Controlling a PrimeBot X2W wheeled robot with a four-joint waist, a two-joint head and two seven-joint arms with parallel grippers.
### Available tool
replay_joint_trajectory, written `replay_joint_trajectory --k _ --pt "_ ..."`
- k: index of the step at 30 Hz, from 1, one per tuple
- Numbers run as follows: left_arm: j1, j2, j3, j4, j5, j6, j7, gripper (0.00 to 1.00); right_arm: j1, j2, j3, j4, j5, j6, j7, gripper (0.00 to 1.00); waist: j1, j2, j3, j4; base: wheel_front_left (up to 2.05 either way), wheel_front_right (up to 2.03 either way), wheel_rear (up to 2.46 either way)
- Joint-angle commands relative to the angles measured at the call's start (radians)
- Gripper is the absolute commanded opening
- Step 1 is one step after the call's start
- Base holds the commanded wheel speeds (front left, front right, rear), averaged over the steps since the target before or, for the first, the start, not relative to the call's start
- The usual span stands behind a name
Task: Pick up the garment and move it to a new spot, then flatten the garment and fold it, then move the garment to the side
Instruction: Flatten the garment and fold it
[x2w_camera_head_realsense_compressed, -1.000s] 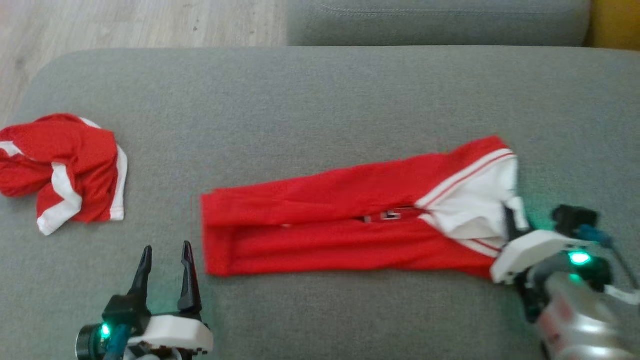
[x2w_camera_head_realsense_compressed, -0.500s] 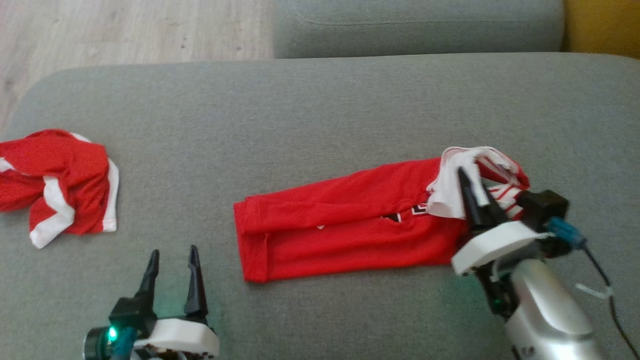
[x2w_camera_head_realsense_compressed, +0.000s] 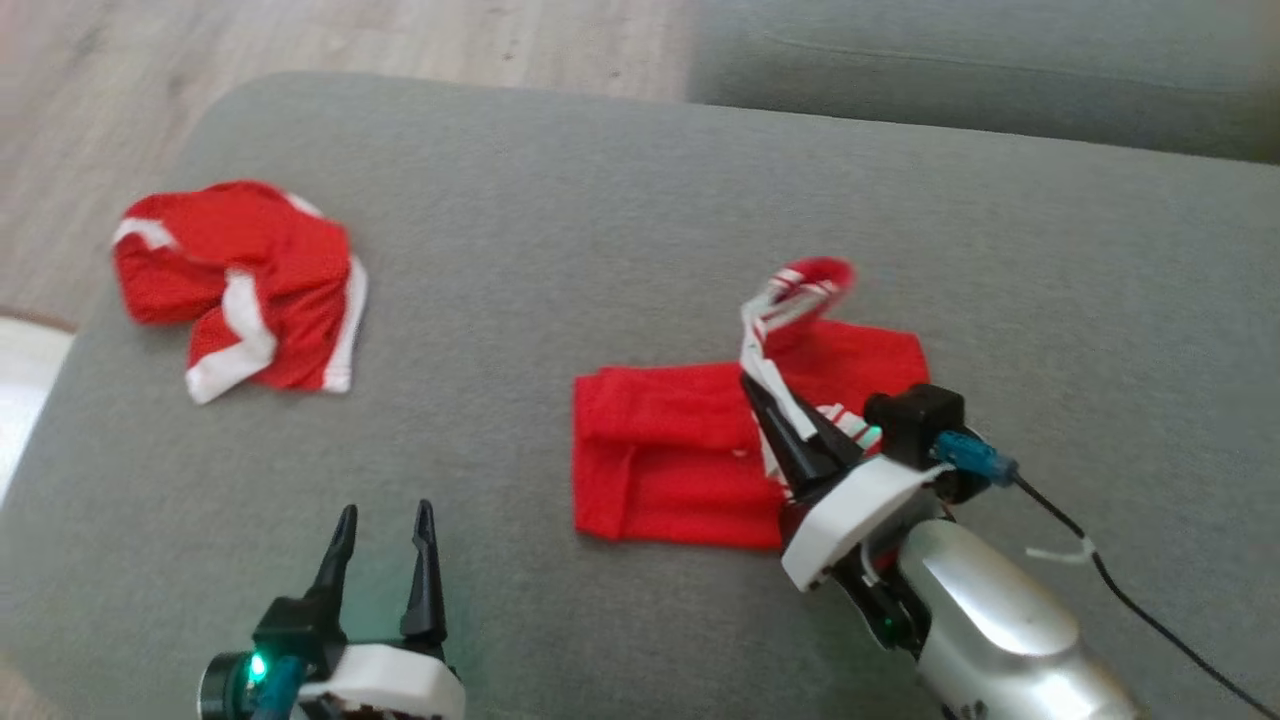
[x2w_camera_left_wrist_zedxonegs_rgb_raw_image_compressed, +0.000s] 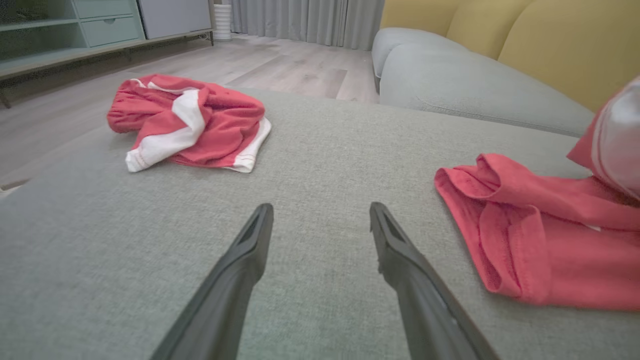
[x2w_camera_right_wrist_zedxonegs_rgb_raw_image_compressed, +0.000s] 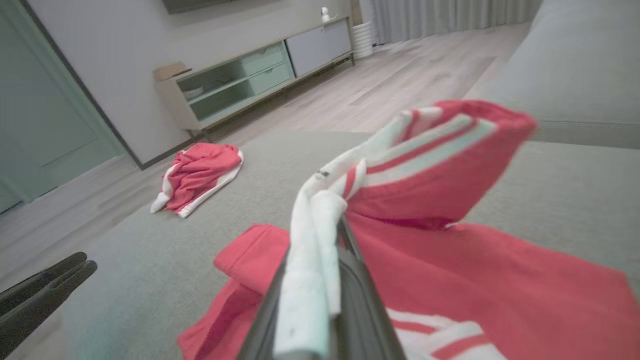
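The red garment (x2w_camera_head_realsense_compressed: 670, 450) with white striped trim lies on the grey sofa cushion (x2w_camera_head_realsense_compressed: 560, 230), its right end lifted and carried leftward over the rest. My right gripper (x2w_camera_head_realsense_compressed: 762, 398) is shut on that white-trimmed end (x2w_camera_right_wrist_zedxonegs_rgb_raw_image_compressed: 320, 240), which drapes over the fingers and flops forward. The garment's folded left edge (x2w_camera_left_wrist_zedxonegs_rgb_raw_image_compressed: 490, 240) rests flat. My left gripper (x2w_camera_head_realsense_compressed: 385, 520) hovers open above the cushion near its front edge, left of the garment, with nothing between its fingers (x2w_camera_left_wrist_zedxonegs_rgb_raw_image_compressed: 250, 250).
A second red and white garment (x2w_camera_head_realsense_compressed: 245, 285) lies crumpled at the cushion's far left (x2w_camera_left_wrist_zedxonegs_rgb_raw_image_compressed: 190, 120). Wooden floor (x2w_camera_head_realsense_compressed: 330, 40) lies beyond the cushion edge. Another grey cushion (x2w_camera_head_realsense_compressed: 980, 80) sits behind. A black cable (x2w_camera_head_realsense_compressed: 1130, 600) trails from my right wrist.
My right gripper has lifted the garment's white-trimmed end and carried it leftward over the body, shortening the spread cloth. The head camera has shifted. My left gripper stays open in place.
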Motion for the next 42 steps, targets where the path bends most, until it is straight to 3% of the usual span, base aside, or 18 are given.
replay_joint_trajectory --k 1,9,10,12,16,19,32,38,42 --pt "-0.018 0.007 0.022 -0.023 -0.003 -0.001 -0.005 1.0 -0.046 0.019 0.024 -0.018 0.012 -0.001 -0.003 0.0 0.0 0.0 0.007 0.041 0.0 0.0 0.0" --pt "-0.03 0.007 -0.012 -0.017 -0.013 0.004 -0.005 1.0 -0.096 0.045 0.114 0.065 0.06 -0.001 -0.007 0.0 0.0 0.0 0.016 0.092 0.0 0.0 0.0" --pt "-0.031 0.007 -0.015 -0.018 -0.012 0.005 -0.005 1.0 -0.098 0.047 0.119 0.071 0.071 -0.001 -0.009 0.07 0.0 0.0 0.016 0.091 0.0 0.0 0.0" --pt "-0.035 0.007 -0.012 -0.017 -0.011 0.007 -0.005 1.0 -0.101 0.051 0.125 0.076 0.093 -0.001 -0.013 1.0 0.0 0.0 0.014 0.082 0.0 0.0 0.0" --pt "-0.042 0.007 0.001 -0.025 -0.006 0.008 -0.005 1.0 -0.107 0.053 0.116 0.046 0.119 -0.001 -0.022 1.0 0.0 0.0 0.007 0.045 0.0 0.0 0.0" --pt "-0.045 0.007 0.014 -0.034 0.002 0.008 -0.005 1.0 -0.096 0.041 0.032 0.002 0.094 -0.001 -0.024 1.0 0.0 0.0 -0.004 0.007 0.0 0.0 0.0" --pt "-0.028 0.007 0.106 -0.04 0.041 0.01 -0.005 1.0 0.114 0.036 -0.413 -0.074 -0.221 -0.001 -0.024 1.0 0.0 0.0 -0.059 -0.151 0.0 0.0 0.0" --pt "0.012 0.007 0.129 -0.051 0.057 0.009 -0.005 1.0 0.208 0.051 -0.536 -0.114 -0.332 -0.001 -0.024 1.0 0.0 0.0 -0.084 -0.188 0.0 0.0 0.0" --pt "0.039 0.007 0.135 -0.067 0.06 0.011 -0.005 1.0 0.256 0.056 -0.559 -0.122 -0.359 -0.001 -0.024 1.0 0.0 0.0 -0.092 -0.201 0.0 0.0 0.0"
